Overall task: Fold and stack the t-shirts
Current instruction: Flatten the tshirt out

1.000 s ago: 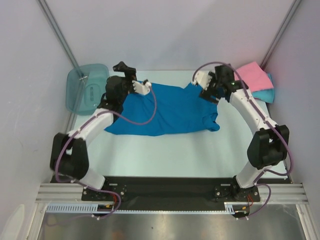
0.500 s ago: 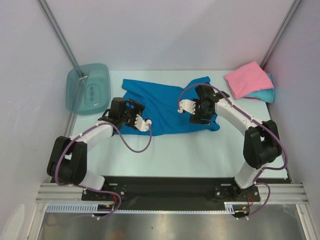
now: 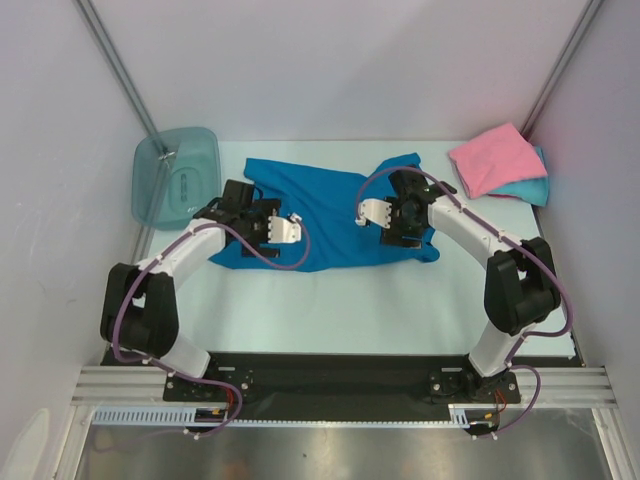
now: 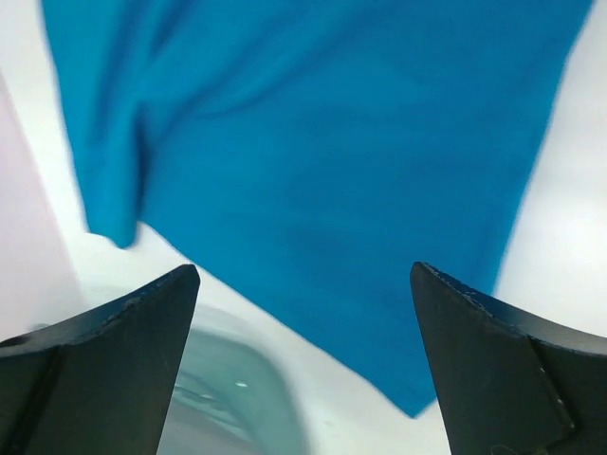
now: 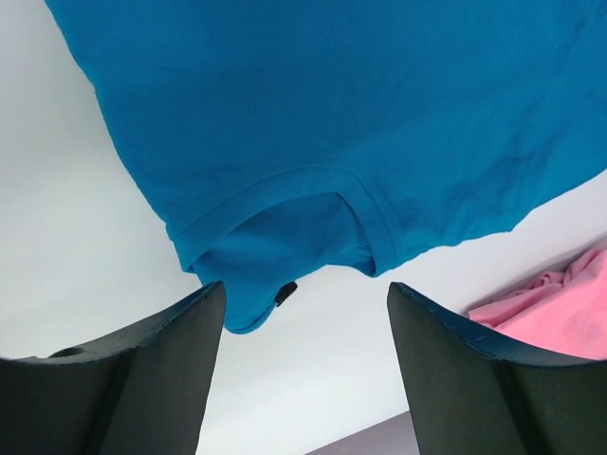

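Observation:
A deep blue t-shirt (image 3: 330,215) lies spread on the table's middle. My left gripper (image 3: 240,202) hovers over its left part, open, with nothing between its fingers; the left wrist view is blurred and shows the left gripper (image 4: 303,275) above the blue t-shirt (image 4: 313,161). My right gripper (image 3: 408,205) hangs open over the shirt's right part. In the right wrist view the right gripper (image 5: 305,289) is empty, with the blue t-shirt's collar (image 5: 285,227) just beyond it. A folded pink t-shirt (image 3: 495,160) rests on a turquoise one (image 3: 532,188) at the back right.
A translucent teal bin (image 3: 178,178) stands at the back left, close to the shirt's left edge; the bin (image 4: 223,398) also shows in the left wrist view. Grey walls close in the table on three sides. The pink t-shirt (image 5: 560,303) sits right of the right gripper.
Both grippers have let go of the blue shirt's far edge and drawn back toward me above it. The shirt now lies spread flat, its far edge where it was.

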Controlling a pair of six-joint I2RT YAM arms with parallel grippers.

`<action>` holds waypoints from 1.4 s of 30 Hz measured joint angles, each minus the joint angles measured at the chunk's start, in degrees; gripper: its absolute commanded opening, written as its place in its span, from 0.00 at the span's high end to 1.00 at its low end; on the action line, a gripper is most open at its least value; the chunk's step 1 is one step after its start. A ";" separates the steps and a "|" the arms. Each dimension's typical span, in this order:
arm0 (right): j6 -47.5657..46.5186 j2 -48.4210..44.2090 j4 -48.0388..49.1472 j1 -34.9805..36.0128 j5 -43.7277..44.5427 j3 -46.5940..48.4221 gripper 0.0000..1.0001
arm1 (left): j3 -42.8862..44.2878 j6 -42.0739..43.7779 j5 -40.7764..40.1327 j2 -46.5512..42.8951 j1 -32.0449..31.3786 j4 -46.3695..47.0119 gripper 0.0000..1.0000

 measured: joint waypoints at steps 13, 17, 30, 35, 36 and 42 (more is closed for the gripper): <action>1.40 -0.76 -4.52 3.06 -3.89 -4.15 0.29 | -8.07 -5.64 -1.73 -1.79 0.83 -1.46 0.00; 1.38 -0.79 -5.53 4.00 -5.53 -4.44 0.31 | -8.02 -5.57 -1.73 -1.79 1.57 -1.36 0.00; 1.99 2.34 4.31 5.35 -2.12 -9.42 0.65 | -6.29 -6.29 -1.60 -1.75 1.77 -1.31 0.00; 2.93 3.67 8.66 5.95 0.24 -9.99 0.86 | -6.32 -7.23 -1.57 -1.75 1.77 -1.31 0.00; 2.93 3.87 9.31 6.10 0.61 -9.99 0.87 | -6.32 -7.48 -1.57 -1.75 1.77 -1.31 0.00; 3.04 4.17 10.40 6.38 1.97 -9.94 0.48 | -6.32 -7.63 -1.57 -1.75 1.77 -1.31 0.00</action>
